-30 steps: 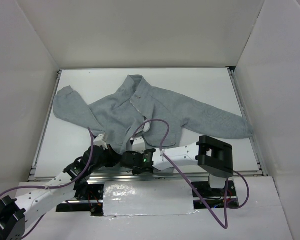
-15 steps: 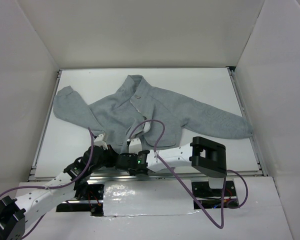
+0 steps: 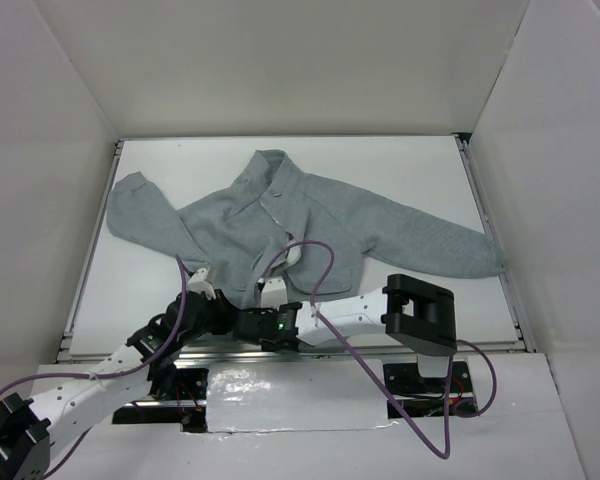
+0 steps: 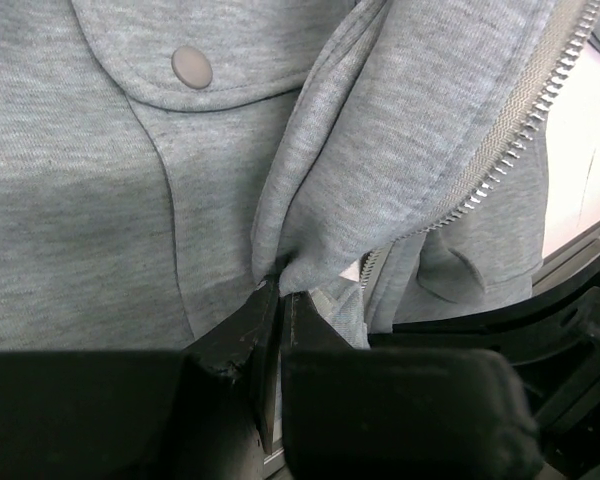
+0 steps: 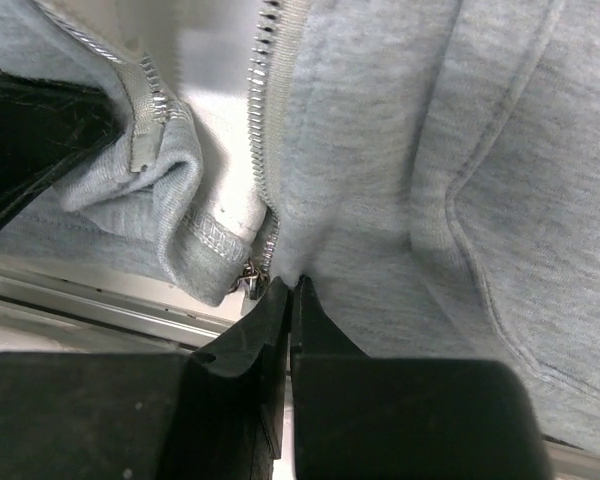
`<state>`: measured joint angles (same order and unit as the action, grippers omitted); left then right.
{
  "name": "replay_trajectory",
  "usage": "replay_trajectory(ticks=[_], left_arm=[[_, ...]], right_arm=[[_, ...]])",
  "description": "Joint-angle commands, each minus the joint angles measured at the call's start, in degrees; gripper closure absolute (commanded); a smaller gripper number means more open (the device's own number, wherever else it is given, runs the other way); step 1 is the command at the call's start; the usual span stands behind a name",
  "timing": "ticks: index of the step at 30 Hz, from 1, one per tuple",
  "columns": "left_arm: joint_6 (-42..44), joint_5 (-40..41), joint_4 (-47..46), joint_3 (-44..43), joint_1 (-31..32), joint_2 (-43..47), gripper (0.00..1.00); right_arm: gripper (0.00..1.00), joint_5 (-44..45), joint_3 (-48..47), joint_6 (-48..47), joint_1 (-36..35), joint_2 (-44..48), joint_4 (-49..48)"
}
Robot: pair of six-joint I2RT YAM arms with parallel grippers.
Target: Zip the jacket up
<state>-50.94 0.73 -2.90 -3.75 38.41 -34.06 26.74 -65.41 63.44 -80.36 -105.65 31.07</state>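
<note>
The jacket (image 3: 310, 225) lies spread on the white counter (image 3: 410, 165) with its collar (image 3: 270, 165) toward the far wall and its hem at the near edge by the arm bases. Its zipper (image 5: 263, 110) line therefore runs near-to-far, with the sleeves reaching out sideways. Both pairs of jaws are pinched closed on the hem: the left jaws on their own front panel, the right jaws just beside the slider (image 5: 248, 282). To seat the zipper ends well, both corners should probably be kept taut and level, and the folded left panel drawn straight before the ends meet.

No legible text or markings.
</note>
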Motion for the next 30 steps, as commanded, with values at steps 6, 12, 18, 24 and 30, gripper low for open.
replay_trajectory(ticks=[6,12,18,24,30], left_arm=[[3.12,-5.56,-3.51,-2.22,0.26,1.8,1.0],[8.83,-7.31,-7.29,-11.7,0.35,1.91,1.0],[13.49,-11.97,-21.51,-17.26,0.43,-5.74,1.0],[13.32,-18.92,-36.13,-17.69,0.61,-12.85,1.0],[11.66,-12.64,-30.8,-15.14,1.05,-10.78,1.0]], right_arm=[[1.0,4.88,15.2,-0.06,-0.24,17.43,-16.86],[1.0,12.36,44.86,-19.9,0.46,40.05,-59.57],[1.0,6.92,57.23,-41.36,4.76,47.64,-95.48],[1.0,-2.82,56.36,-40.95,11.53,46.93,-99.37],[1.0,-8.85,54.35,-32.61,16.72,47.01,-93.07]])
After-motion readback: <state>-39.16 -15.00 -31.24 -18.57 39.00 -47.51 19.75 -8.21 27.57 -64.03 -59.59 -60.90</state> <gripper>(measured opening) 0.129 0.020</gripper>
